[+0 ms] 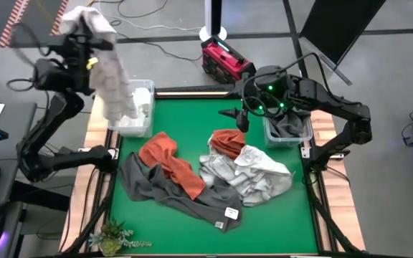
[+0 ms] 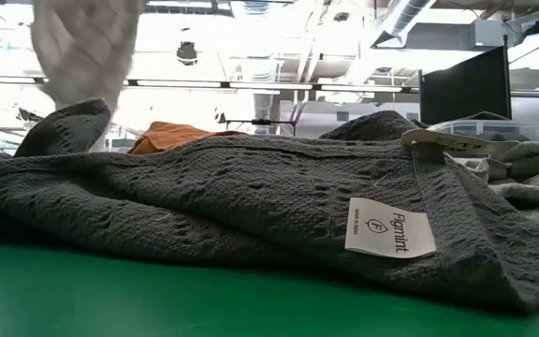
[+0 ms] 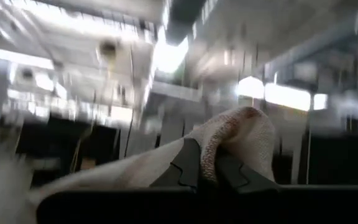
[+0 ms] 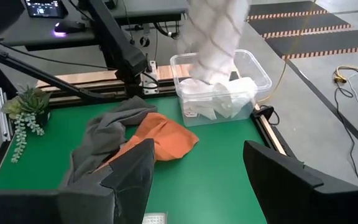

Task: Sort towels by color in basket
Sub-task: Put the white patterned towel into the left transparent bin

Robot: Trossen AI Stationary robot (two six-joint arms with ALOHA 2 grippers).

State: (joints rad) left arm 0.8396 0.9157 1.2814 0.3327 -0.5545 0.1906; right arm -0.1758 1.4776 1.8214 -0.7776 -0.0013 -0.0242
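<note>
**Operator:** Report the left arm.

**Inspector:** The left gripper (image 1: 88, 44) is raised above the table's left rear corner. Its jaws are clamped on a soft white towel with faint grey checks (image 1: 112, 77). The cloth hangs down from the fingers (image 3: 188, 165), and its lower end reaches into the clear plastic bin on the left (image 4: 253, 70), where white cloth (image 4: 219, 98) already lies.

**Operator:** Right arm?

**Inspector:** The right gripper (image 1: 241, 118) hovers over the green table mat (image 1: 185, 115), just beside the clear plastic bin on the right (image 1: 303, 137), which contains dark grey cloth (image 1: 289, 126). The jaws stand apart and hold nothing.

**Operator:** Location of the remaining towels?

**Inspector:** On the mat, centre. A rust orange towel (image 1: 171, 161) lies partly over a long dark grey towel (image 1: 192, 201) that carries a white fabric label (image 2: 390, 228). A second rust orange towel (image 1: 228, 142) rests against a crumpled light grey and white heap (image 1: 253, 175). A small green potted plant (image 1: 113, 235) stands at the front left corner.
</note>
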